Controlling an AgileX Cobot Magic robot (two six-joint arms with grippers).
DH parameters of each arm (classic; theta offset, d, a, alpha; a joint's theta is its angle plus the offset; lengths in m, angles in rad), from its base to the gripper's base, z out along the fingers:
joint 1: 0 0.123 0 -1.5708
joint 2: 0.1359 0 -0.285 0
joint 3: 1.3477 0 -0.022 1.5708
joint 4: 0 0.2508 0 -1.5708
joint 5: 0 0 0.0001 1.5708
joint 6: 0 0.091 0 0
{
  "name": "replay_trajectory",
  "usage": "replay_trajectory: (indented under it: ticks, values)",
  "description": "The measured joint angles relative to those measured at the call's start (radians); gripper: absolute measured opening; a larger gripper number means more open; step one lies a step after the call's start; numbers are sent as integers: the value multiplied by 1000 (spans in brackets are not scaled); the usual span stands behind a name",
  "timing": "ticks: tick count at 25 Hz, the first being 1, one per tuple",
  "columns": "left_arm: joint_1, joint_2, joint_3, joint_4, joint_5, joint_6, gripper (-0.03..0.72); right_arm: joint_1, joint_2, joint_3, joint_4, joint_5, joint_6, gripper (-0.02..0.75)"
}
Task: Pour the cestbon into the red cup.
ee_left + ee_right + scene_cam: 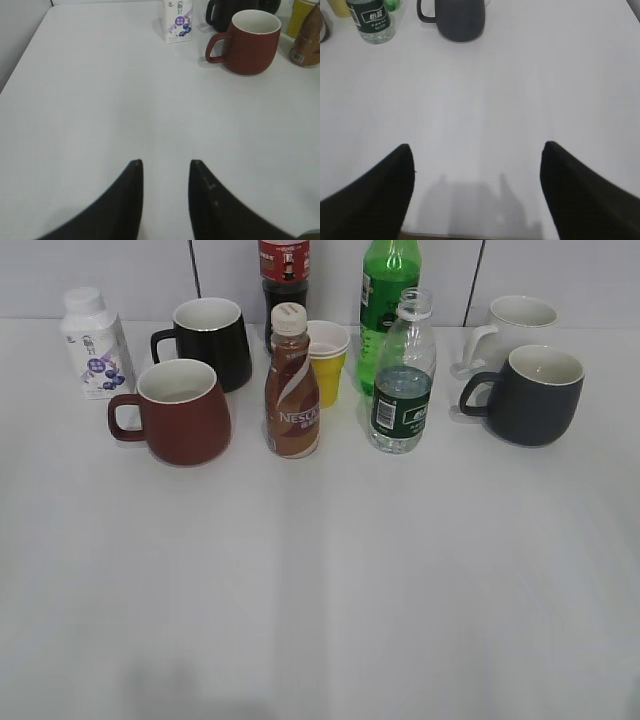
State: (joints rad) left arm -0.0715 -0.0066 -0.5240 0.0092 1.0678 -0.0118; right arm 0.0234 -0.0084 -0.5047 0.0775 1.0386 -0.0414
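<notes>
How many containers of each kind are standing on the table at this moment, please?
Mugs: 4 (red cup, black mug, dark grey mug, white mug)
Bottles: 5 (cestbon, brown coffee bottle, green bottle, dark cola bottle, white milk bottle)
Small yellow cups: 1
Total: 10

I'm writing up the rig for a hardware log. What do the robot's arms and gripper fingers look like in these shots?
Only the fingers show, and only in the wrist views. The left gripper has two matte black fingers that curve and taper to narrow tips. The right gripper has the same plain black, tapering fingers. No cables, markings or arm links are visible; the exterior view shows no arm at all.
</notes>
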Motion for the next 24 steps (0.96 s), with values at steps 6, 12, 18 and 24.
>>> replay_trajectory:
  ticks: [6,12,18,24]
  values:
    - [0,0,0,0,0,0,237,0,0,0,0,0,0,587]
    - [0,0,0,0,0,0,237,0,0,0,1,0,0,587]
    - [0,0,0,0,0,0,237,0,0,0,1,0,0,587]
    - [0,0,0,0,0,0,237,0,0,0,1,0,0,587]
